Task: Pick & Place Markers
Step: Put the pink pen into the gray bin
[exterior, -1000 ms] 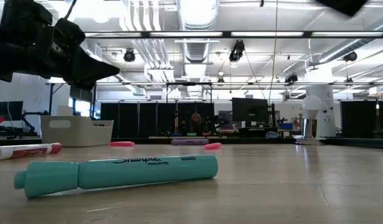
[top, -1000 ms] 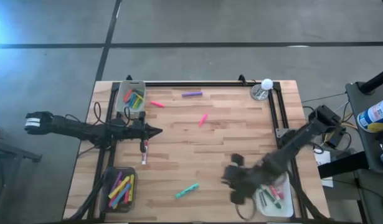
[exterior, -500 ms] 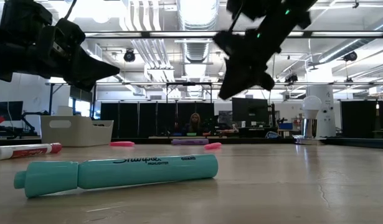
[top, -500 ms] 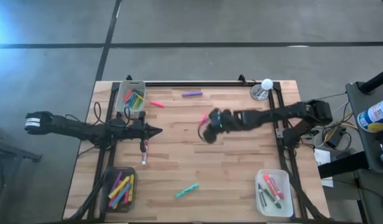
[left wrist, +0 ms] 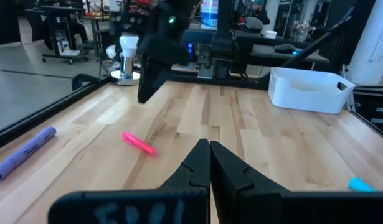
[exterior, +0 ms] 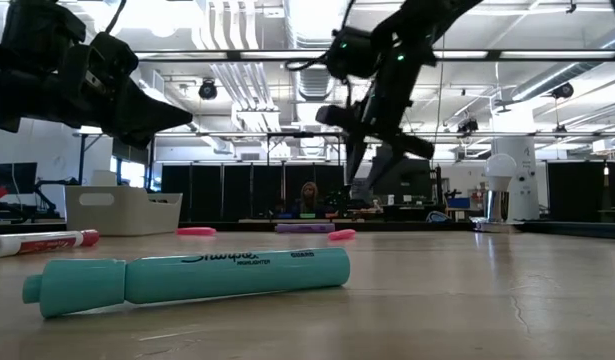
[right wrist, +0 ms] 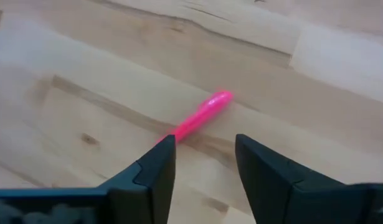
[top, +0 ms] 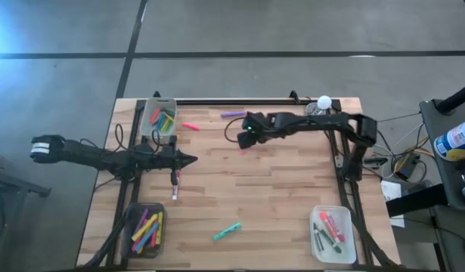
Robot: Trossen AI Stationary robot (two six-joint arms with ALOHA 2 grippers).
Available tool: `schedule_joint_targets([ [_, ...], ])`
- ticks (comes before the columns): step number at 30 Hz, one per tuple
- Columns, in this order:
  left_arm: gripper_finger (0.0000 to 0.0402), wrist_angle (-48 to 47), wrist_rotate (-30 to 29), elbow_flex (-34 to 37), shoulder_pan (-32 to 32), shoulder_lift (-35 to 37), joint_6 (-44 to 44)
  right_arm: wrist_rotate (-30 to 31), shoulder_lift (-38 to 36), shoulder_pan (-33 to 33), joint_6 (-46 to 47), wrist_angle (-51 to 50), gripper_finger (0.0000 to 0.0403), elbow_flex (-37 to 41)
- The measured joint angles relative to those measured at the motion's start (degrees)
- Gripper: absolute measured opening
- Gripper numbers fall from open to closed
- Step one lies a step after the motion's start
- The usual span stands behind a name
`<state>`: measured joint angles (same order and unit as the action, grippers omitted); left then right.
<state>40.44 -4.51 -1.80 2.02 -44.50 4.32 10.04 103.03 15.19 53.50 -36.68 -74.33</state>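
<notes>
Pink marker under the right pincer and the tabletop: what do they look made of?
The pink marker looks like smooth, slightly glossy plastic: even bright colour, rounded end. The tabletop looks like light wood in joined strips with a satin finish: grain, knots and seams show, though it could be a laminate. The right pincer hovers open over the marker.

A: What is hidden of the pink marker (right wrist: 200, 116)?

B: In the right wrist view its near end runs behind a finger; from above, the right gripper (top: 247, 138) covers nearly all of it.

A: Anything cut off?

B: In the left wrist view, the purple marker (left wrist: 26, 151) and a teal marker (left wrist: 364, 184) leave the frame. The bins' markers (top: 147, 230) are too small to count.
</notes>
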Motion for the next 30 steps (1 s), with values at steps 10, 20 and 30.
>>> schedule_joint_targets([
  [10,0.0003,-0.4,0.0,0.0,0.0,0.0,0.2,-0.2,12.2,1.7,3.9,-10.7,0.0154,-12.5],
  [20,0.0003,-0.4,0.0,0.1,0.0,0.0,0.2,-0.5,18.5,2.1,6.9,-11.1,0.0141,-15.2],
  [30,0.0003,-0.5,0.0,0.1,0.0,-0.1,0.2,-0.5,20.6,2.5,6.9,-10.3,0.0123,-15.1],
])
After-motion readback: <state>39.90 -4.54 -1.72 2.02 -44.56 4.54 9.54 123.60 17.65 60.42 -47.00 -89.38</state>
